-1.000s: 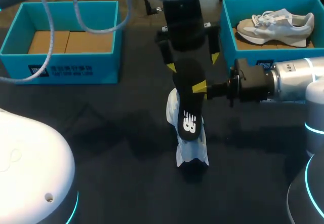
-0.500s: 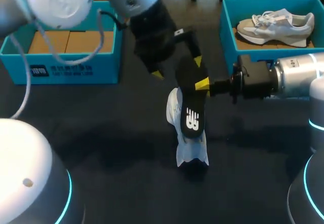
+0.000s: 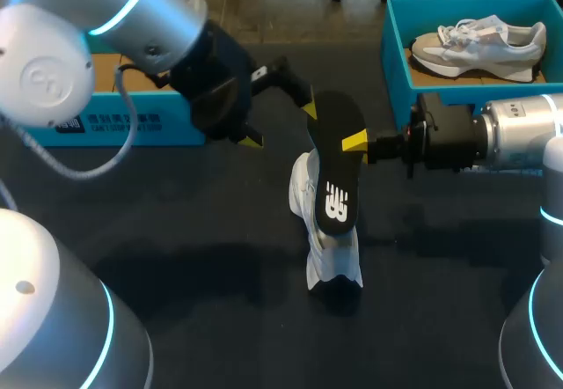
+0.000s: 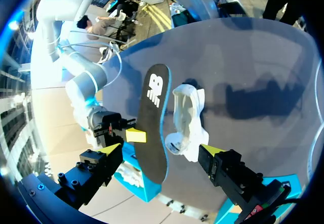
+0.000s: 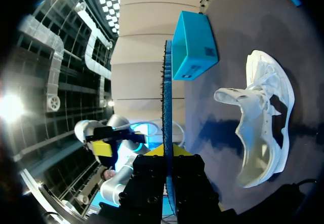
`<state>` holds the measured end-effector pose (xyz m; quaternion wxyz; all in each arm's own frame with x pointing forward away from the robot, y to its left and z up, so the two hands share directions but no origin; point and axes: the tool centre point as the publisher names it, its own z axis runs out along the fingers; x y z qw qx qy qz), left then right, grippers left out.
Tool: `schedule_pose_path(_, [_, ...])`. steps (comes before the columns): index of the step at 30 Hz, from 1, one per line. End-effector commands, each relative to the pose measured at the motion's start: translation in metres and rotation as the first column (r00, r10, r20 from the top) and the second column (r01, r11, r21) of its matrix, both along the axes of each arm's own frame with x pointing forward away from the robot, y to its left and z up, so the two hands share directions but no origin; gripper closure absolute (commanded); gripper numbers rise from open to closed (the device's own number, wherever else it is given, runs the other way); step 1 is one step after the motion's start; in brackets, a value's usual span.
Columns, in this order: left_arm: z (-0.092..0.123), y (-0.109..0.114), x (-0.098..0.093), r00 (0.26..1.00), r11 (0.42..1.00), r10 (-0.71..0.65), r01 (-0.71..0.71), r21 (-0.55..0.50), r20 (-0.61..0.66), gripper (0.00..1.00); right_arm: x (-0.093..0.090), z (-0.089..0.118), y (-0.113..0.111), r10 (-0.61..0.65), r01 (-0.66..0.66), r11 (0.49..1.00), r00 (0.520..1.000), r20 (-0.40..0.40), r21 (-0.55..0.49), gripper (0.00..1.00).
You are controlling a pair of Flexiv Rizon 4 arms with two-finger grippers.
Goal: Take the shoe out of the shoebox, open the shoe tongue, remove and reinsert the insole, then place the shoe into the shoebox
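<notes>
Right pincer (image 3: 356, 143) pinching the black insole (image 3: 332, 187); left pincer (image 3: 280, 125) spread wide.
The insole slants down from the right fingers, its upper end beside the left pincer's open fingers. Just under it the white shoe (image 3: 330, 261) lies on the dark table (image 3: 176, 231). A blue shoebox (image 3: 396, 63) stands beside the right arm.

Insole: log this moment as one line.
insole gripped by right pincer, over shoe | left pincer open beside insole | shoe on table
</notes>
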<state>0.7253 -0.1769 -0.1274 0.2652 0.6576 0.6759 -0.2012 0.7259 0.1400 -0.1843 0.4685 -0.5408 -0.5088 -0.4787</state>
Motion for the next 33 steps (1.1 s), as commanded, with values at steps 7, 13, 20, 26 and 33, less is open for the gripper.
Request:
schedule_pose_path(7, [0.003, 0.019, -0.011, 0.994, 0.906, -0.063, 0.097, -0.412, 0.095, 0.0, -0.014, 0.015, 0.003, -0.022, 0.022, 0.999, 1.0, 0.014, 0.037, 1.0])
schedule_pose_path(13, [-0.005, 0.021, -0.014, 0.987, 0.89, -0.094, 0.141, -0.434, 0.13, 0.0, -0.017, 0.02, 0.007, -0.027, 0.027, 0.999, 1.0, 0.01, 0.042, 1.0])
schedule_pose_path(20, [-0.008, 0.017, -0.016, 0.987, 0.915, -0.12, 0.153, -0.373, 0.111, 0.0, -0.019, 0.021, 0.005, -0.026, 0.026, 0.999, 1.0, 0.004, 0.033, 1.0])
schedule_pose_path(26, [-0.008, 0.017, -0.016, 0.987, 0.915, -0.12, 0.153, -0.373, 0.111, 0.0, -0.018, 0.018, 0.003, -0.028, 0.028, 0.999, 1.0, 0.013, 0.041, 1.0])
schedule_pose_path(33, [-0.012, 0.015, -0.013, 0.988, 0.889, -0.101, 0.141, -0.435, 0.114, 0.0, -0.023, 0.023, 0.009, -0.032, 0.031, 0.998, 0.999, 0.008, 0.049, 1.0])
